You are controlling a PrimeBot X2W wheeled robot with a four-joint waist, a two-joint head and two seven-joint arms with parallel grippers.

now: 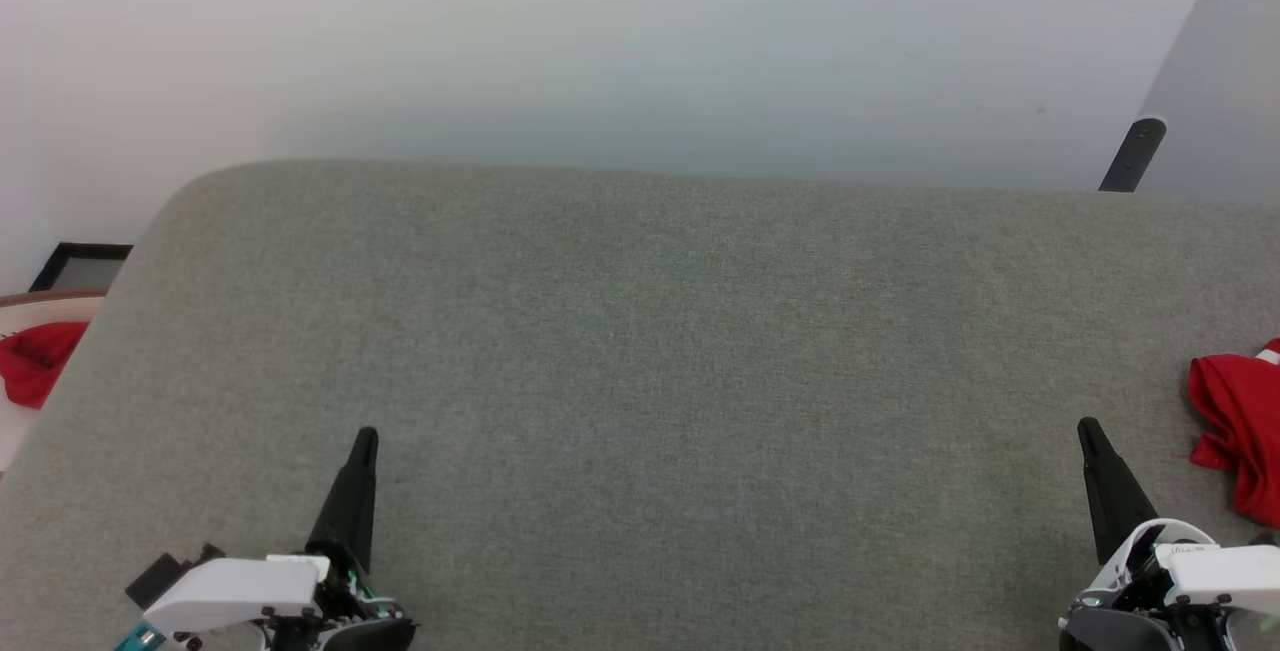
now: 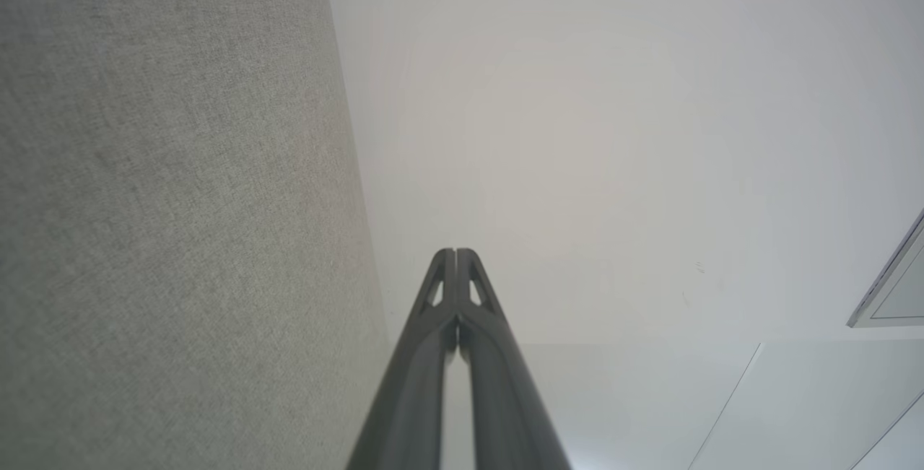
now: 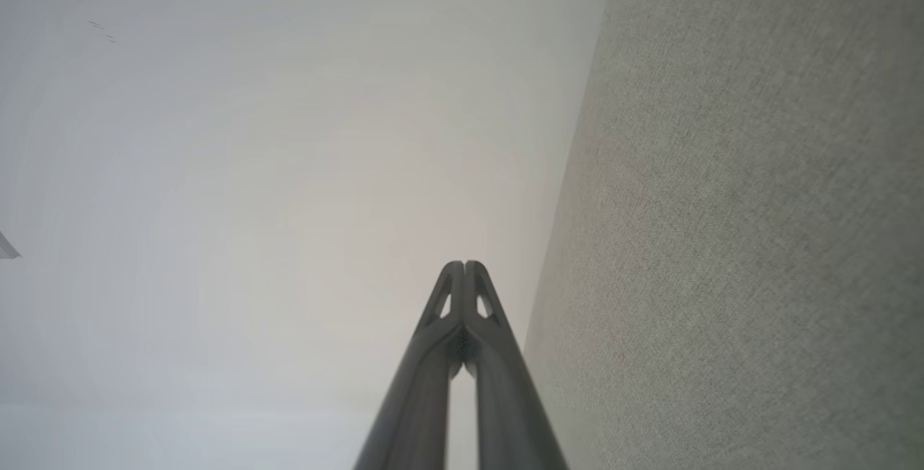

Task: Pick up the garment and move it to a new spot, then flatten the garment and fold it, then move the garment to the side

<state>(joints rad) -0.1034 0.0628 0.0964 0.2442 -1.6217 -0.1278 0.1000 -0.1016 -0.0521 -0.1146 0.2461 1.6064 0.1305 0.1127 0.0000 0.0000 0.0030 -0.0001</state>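
- Where the grey cloth-covered surface (image 1: 640,351) meets the right edge of the head view, the garment (image 1: 1240,421) lies in a crumpled red heap. A small strip of white shows at its upper edge, and part of it runs out of the picture.
- It rests on the surface, folded over itself and free of both grippers.
- The right gripper (image 1: 1088,428) is near the garment, just to its left but apart from it. Its dark tip points up the head view over the surface.
- In the right wrist view its two fingers (image 3: 498,398) are pressed together at the tips and grip nothing.
- The left gripper (image 1: 367,436) is well apart from the garment, at the lower left of the head view, also over the surface.
- In the left wrist view its fingers (image 2: 411,383) likewise meet at the tips and hold nothing.
- A smaller lump of plain red cloth (image 1: 35,361) sits beyond the surface's left edge, on something pale with a rounded brown rim.
- Behind the surface stands a pale wall (image 1: 640,41), with a dark bar (image 1: 1133,155) slanting at the upper right.
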